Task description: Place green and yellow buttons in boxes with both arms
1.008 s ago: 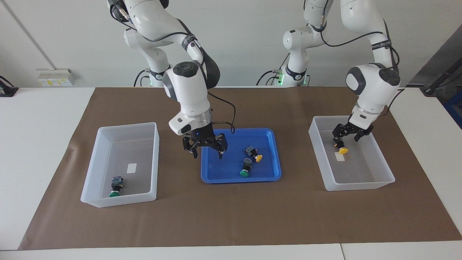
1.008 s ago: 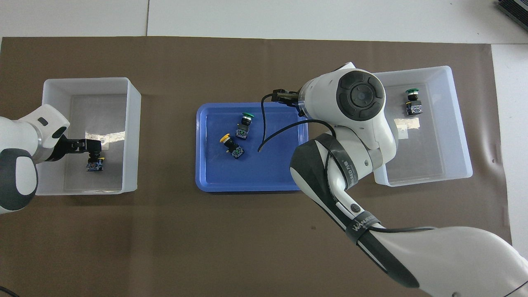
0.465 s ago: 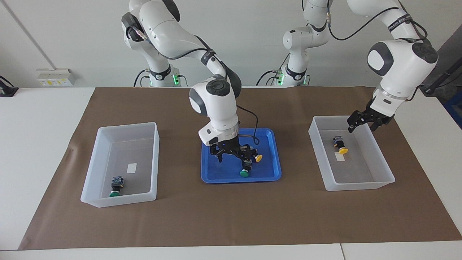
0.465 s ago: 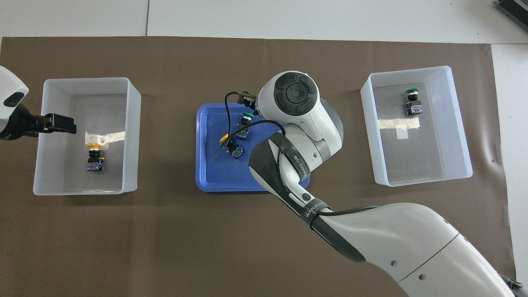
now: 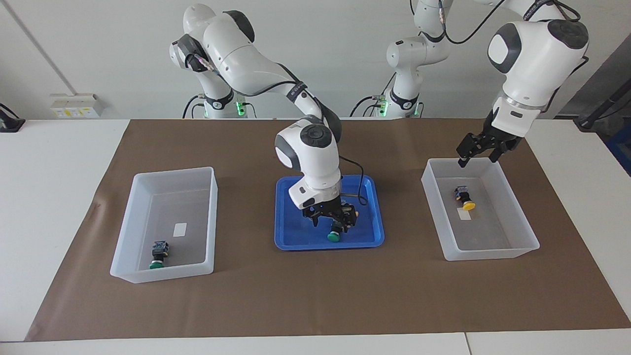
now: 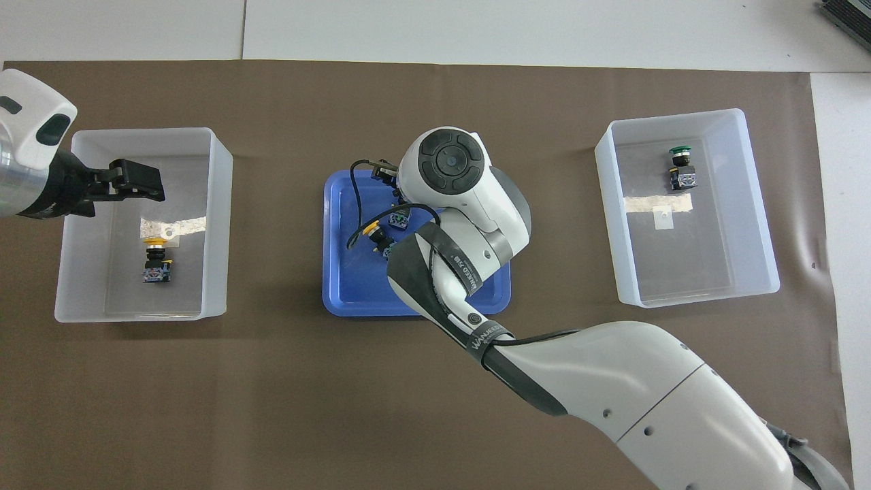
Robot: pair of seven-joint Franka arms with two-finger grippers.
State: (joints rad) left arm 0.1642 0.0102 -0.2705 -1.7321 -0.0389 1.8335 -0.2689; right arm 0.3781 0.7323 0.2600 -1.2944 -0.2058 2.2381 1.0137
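Note:
My right gripper [image 5: 333, 226] is coming down above the shallow blue tray [image 5: 296, 241], open, with its fingers above a green button [image 5: 334, 237]. A yellow button [image 5: 353, 214] lies beside it in the tray and also shows in the overhead view [image 6: 371, 230]. My left gripper [image 5: 479, 152] is open and empty, raised over the box [image 5: 493, 254] at the left arm's end. That box holds a yellow button [image 5: 464, 197]. The box [image 5: 162, 272] at the right arm's end holds a green button [image 5: 158, 254].
Both boxes and the tray stand on a brown paper mat [image 5: 315, 296] on the white table. The right arm's wrist [image 6: 449, 177] hides much of the tray from above. A dark object [image 5: 10, 123] lies at the table's edge.
My left gripper let go of the yellow button in its box and rose above the rim. My right gripper moved over the tray and came down towards the green button.

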